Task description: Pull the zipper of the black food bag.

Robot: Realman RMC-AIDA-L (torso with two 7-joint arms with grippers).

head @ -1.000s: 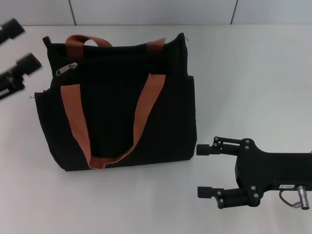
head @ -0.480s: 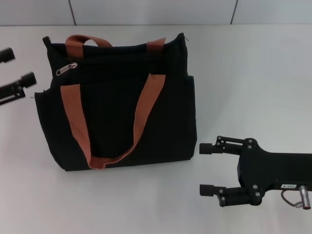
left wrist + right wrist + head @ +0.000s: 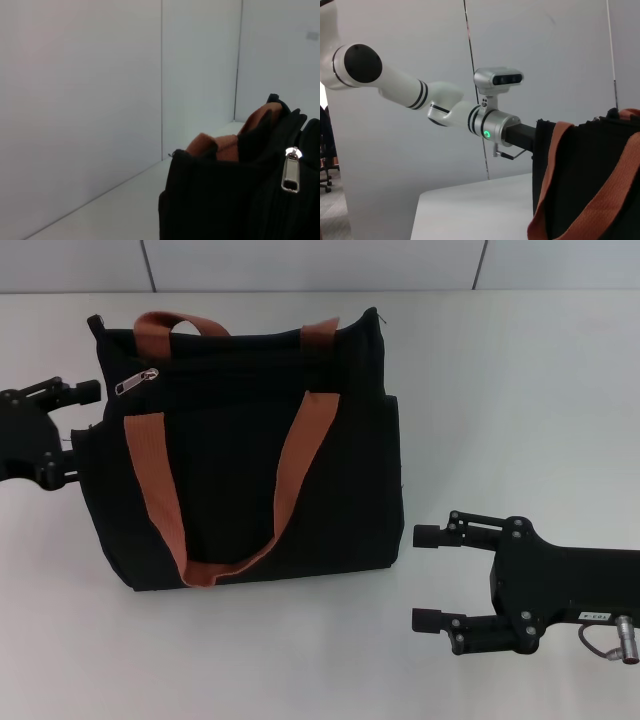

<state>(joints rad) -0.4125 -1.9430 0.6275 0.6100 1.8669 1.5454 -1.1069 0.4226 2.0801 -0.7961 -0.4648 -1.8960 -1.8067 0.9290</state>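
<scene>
The black food bag [image 3: 240, 455] stands upright on the white table [image 3: 520, 390], rust-brown strap handles [image 3: 295, 470] draped across its front. The zipper [image 3: 137, 381] sits up near the bag's top corner on the robot's left side, tab pointing toward that edge.

The left gripper [image 3: 80, 430] is right up against the bag's left side, fingers spread, one tip close to the zipper but apparently not on it. Its wrist view shows the silver pull [image 3: 291, 170] close up and nothing gripping it. The right gripper [image 3: 425, 577] hovers just off the bag's lower right corner, fingers also spread, holding nothing.

Main risk, probably: that pull is tiny and lies flat on floppy fabric. The left fingers could easily close on cloth or slide off the tab. And with nothing pinning the bag, a tug might just drag the whole thing sideways instead of running the slider.

Hard to see: the zip line is black on black, so its length and how far it's already open can't be judged. The lower left fingertip blends into the bag edge.
</scene>
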